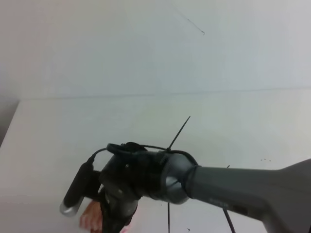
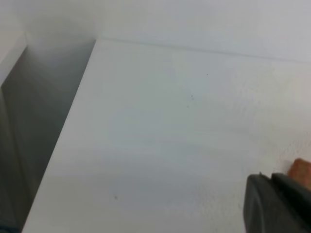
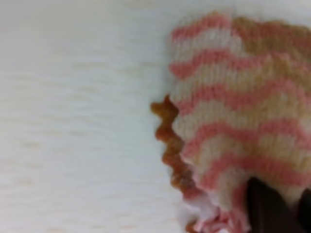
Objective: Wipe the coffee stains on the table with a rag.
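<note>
The rag (image 3: 243, 111), pink-red and white in wavy stripes with a brownish tint at its upper right, lies flat on the white table (image 3: 73, 121). An orange-brown trim shows as a wavy strip along the rag's left edge. My right gripper (image 3: 286, 213) is shut on the rag's near edge, with a dark finger (image 3: 265, 208) pressing on it. From above, the right arm reaches across to the lower left, where the right gripper (image 1: 114, 221) stands over the pink rag (image 1: 90, 216). The left gripper is out of view.
The table's left edge (image 1: 10, 121) drops off well away from the rag, and the wall (image 1: 146, 48) rises behind the table. Tiny dark specks (image 1: 265, 160) dot the table at the right. A black cable tie (image 1: 179, 133) sticks up from the right arm's wrist.
</note>
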{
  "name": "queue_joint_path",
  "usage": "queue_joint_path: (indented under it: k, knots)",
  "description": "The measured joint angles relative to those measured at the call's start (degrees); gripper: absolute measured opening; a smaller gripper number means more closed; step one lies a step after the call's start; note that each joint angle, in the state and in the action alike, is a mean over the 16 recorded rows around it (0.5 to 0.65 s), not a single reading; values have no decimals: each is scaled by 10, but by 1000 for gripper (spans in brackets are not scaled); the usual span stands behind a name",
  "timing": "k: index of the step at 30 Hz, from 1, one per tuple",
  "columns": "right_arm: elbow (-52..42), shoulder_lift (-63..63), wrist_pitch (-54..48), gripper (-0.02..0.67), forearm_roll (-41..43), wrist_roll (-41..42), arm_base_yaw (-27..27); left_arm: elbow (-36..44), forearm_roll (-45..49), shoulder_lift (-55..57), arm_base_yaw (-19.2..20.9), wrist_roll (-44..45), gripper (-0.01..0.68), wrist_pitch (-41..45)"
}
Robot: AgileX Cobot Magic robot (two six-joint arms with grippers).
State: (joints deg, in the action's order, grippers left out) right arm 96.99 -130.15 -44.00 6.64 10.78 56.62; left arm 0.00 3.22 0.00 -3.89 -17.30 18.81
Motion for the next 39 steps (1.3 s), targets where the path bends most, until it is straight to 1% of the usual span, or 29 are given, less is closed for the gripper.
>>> queue_joint_path:
  k: [4,7,10,12,15,18,23,27,31,33,35,37,39]
  knots:
    - [-20,10,-4,30,-42,38,37,0,0,0,0,0,-3,0]
    - [-53,26,6,30,-62,50,52,0,0,0,0,0,-3,0]
    - [-90,47,19,30,-63,44,53,0,0,0,0,0,-3,0]
    - [-114,61,29,30,-54,33,43,0,0,0,0,0,-3,0]
    - [-147,81,44,30,-35,7,12,0,0,0,0,0,-3,0]
    - [-172,97,58,30,-13,-26,-39,0,0,0,0,0,-3,0]
    - [-190,111,56,30,16,-79,-159,0,0,0,0,0,-3,0]
    - [-193,112,38,30,20,-103,-258,0,0,0,0,0,-3,0]
    - [-196,113,21,30,14,-113,-327,0,0,0,0,0,-3,0]
    - [-197,114,15,30,7,-111,-343,0,0,0,0,0,-3,0]
    - [-197,114,12,30,-2,-106,-347,0,0,0,0,0,-3,0]
    - [-198,114,13,30,-11,-99,-337,0,0,0,0,0,-3,0]
    - [-198,115,20,30,-20,-93,-315,0,0,0,0,0,-3,0]
